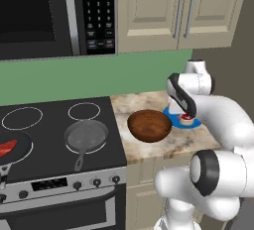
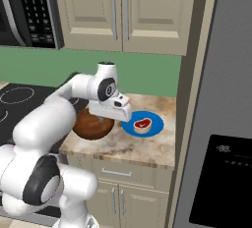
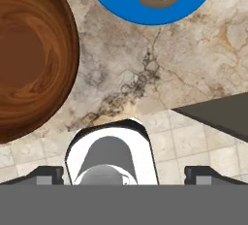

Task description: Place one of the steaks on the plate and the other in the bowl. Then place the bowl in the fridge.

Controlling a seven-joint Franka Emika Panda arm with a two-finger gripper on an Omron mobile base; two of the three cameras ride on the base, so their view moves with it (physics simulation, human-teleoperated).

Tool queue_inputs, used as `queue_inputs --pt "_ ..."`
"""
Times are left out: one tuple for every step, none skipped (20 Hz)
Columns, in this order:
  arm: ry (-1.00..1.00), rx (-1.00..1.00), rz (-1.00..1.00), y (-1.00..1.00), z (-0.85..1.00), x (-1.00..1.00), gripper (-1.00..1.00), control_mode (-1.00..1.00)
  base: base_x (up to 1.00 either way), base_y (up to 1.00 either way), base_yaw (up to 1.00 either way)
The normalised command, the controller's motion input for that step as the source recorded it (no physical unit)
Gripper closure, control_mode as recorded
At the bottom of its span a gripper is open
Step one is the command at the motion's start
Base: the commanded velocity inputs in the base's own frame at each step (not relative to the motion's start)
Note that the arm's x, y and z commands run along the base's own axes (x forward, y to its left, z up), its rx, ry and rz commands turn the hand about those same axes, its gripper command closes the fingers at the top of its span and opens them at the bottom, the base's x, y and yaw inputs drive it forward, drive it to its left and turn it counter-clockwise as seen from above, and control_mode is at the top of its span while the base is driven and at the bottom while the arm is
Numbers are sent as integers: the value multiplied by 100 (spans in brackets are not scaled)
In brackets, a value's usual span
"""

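Red steak (image 1: 7, 148): lies in the black pan at your far left, across the stove; long axis slanted
End effector (image 2: 116, 119): released, empty, over the bench between bowl (image 1: 150, 125) and plate (image 2: 156, 125); fat-rimmed steak (image 2: 142, 124) plated

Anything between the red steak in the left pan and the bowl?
The grey frying pan sits on the stove between the red steak and the bowl; a carry above it looks clear.
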Motion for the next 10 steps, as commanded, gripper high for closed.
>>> queue_inputs --pt "0 0 0 23 66 -100 -100 -100 0 0 0" --pt "0 0 0 14 59 -100 -100 -100 0 0 0" --pt "0 0 0 11 40 -100 -100 -100 0 0 0" --pt "0 0 0 20 24 -100 -100 -100 0 0 0" --pt "0 0 0 24 18 -100 -100 -100 0 0 0" --pt "0 0 0 39 14 -100 -100 -100 0 0 0" --pt "0 0 0 39 9 -100 -100 -100 0 0 0" --pt "0 0 0 46 0 -100 -100 -100 0 0 0" --pt "-5 0 0 56 0 -100 -100 -100 0 0 0" --pt "-3 0 0 51 0 -100 -100 -100 0 0 0"
